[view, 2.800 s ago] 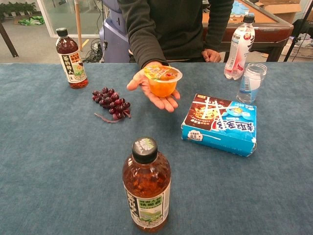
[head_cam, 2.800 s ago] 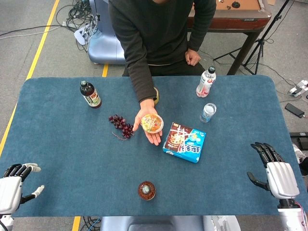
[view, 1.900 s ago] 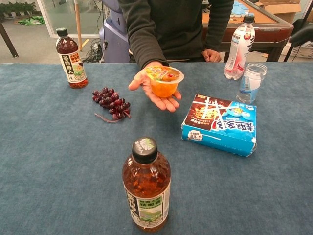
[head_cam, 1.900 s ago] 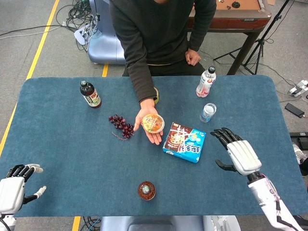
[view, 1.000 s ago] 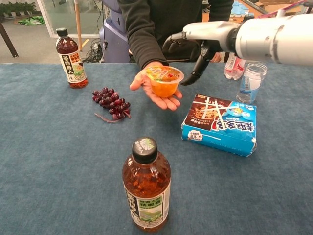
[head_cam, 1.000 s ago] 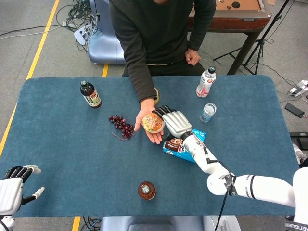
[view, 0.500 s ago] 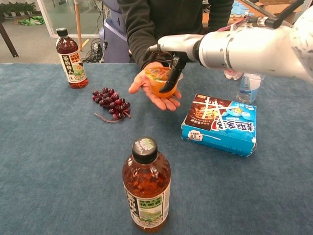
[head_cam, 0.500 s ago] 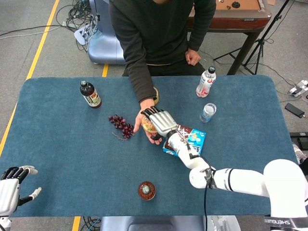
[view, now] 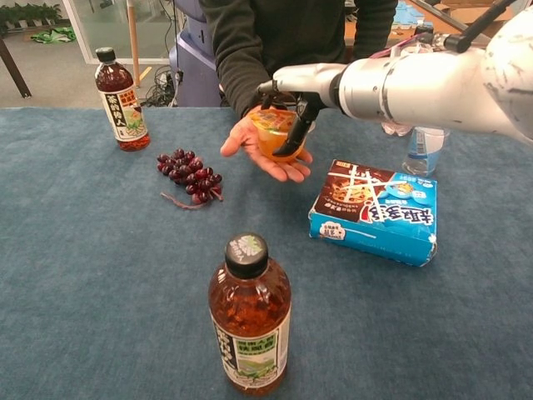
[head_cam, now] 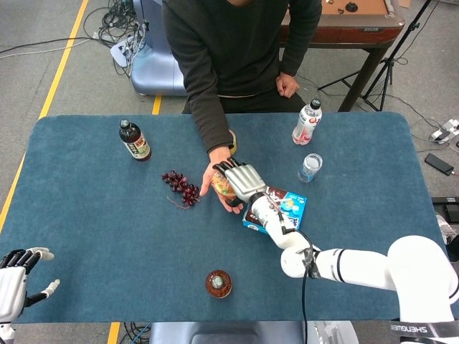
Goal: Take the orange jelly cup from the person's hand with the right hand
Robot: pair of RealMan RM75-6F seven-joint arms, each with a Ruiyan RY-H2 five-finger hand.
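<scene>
The orange jelly cup (view: pixel 268 136) rests on the person's upturned palm (view: pixel 246 147) over the middle of the table. My right hand (view: pixel 301 87) reaches in from the right and covers part of it. Black fingers curl over the lid's far side while the dark thumb presses the cup's near right wall. In the head view the right hand (head_cam: pixel 244 180) hides only the right part of the cup (head_cam: pixel 220 188). My left hand (head_cam: pixel 14 282) hangs off the table's near left corner, holding nothing, fingers apart.
A tea bottle (view: pixel 250 321) stands near the front edge. Grapes (view: pixel 190 175) lie left of the person's hand, and a blue snack box (view: pixel 375 212) lies to its right. A dark bottle (view: pixel 121 100) stands far left. A white bottle (head_cam: pixel 306 122) and a clear cup (head_cam: pixel 310 167) stand far right.
My right arm swung in from the table's right edge to the person's palm, and its fingers and thumb have closed around the jelly cup. The left hand drifted slightly down.
</scene>
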